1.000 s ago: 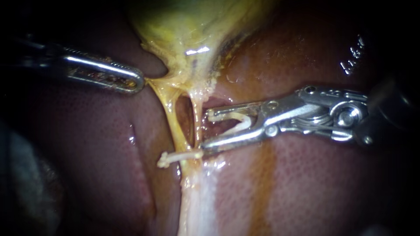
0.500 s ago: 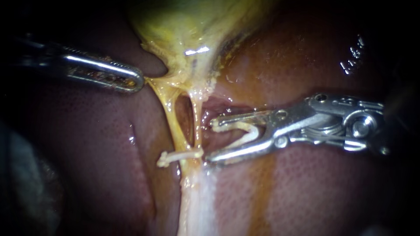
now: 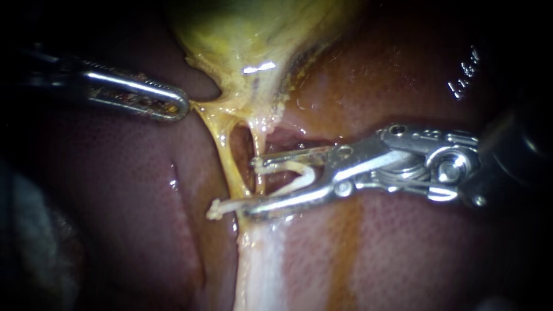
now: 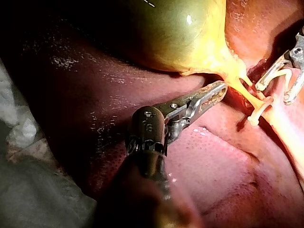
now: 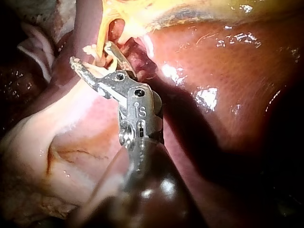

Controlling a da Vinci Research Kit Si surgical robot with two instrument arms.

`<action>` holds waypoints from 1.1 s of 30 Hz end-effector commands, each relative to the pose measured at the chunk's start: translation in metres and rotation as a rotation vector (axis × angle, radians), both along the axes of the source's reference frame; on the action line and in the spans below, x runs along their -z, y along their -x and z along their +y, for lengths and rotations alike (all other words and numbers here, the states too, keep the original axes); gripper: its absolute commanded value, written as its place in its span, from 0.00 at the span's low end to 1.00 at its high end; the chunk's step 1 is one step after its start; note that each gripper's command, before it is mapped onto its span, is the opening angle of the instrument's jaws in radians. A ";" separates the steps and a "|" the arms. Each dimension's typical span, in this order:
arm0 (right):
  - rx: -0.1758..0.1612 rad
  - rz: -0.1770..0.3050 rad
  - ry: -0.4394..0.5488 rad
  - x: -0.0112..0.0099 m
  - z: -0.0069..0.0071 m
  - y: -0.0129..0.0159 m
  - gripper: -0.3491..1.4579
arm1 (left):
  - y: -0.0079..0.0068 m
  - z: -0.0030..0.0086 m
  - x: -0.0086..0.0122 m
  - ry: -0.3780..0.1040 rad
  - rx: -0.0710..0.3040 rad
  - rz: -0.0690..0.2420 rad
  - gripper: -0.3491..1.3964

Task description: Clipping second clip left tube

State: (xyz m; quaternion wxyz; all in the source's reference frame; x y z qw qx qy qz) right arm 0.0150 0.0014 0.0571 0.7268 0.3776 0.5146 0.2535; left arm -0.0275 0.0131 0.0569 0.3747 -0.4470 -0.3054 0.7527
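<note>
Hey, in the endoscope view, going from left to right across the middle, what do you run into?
left instrument → clip on the tube → open clip → right instrument's wrist

Yellow-green gallbladder [image 3: 247,34]; stippled red-brown liver [image 3: 403,253]; whitish clip [image 3: 305,171].

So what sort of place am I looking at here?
Likely a surgical bench, seen close up: a liver and yellow-green gallbladder, with two slender metal instruments at work, the left instrument gripping the gallbladder, the right instrument carrying a white clip in its jaws.
</note>
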 end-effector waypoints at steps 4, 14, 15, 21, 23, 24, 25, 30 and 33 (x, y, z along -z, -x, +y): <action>-0.004 -0.011 -0.030 -0.0009 -0.0004 0.0000 0.47 | 0.0000 0.0000 0.0000 0.000 0.000 0.000 0.00; -0.006 -0.049 -0.061 -0.0041 -0.0006 0.0003 0.46 | 0.0000 0.0000 0.0000 0.000 0.001 0.000 0.00; -0.006 -0.054 -0.065 -0.0044 -0.0006 0.0003 0.46 | 0.0000 0.0000 0.0000 0.000 0.001 0.000 0.00; 0.002 -0.059 -0.084 -0.0048 -0.0006 -0.0004 0.45 | 0.0001 0.0000 0.0000 0.000 0.001 0.000 0.00; 0.008 -0.057 -0.085 -0.0049 -0.0006 -0.0010 0.45 | 0.0001 0.0000 0.0000 0.000 0.001 0.000 0.00; 0.007 -0.060 -0.090 -0.0049 -0.0007 -0.0012 0.45 | 0.0001 0.0000 0.0000 0.000 0.001 0.000 0.00; 0.006 -0.060 -0.089 -0.0050 -0.0008 -0.0016 0.45 | 0.0001 0.0000 0.0000 0.000 0.001 0.000 0.00; 0.005 -0.067 -0.103 -0.0052 -0.0012 -0.0028 0.45 | 0.0001 -0.0001 0.0000 0.000 0.001 0.000 0.00; 0.007 -0.066 -0.103 -0.0053 -0.0014 -0.0033 0.45 | 0.0001 -0.0001 0.0000 0.000 0.001 0.000 0.00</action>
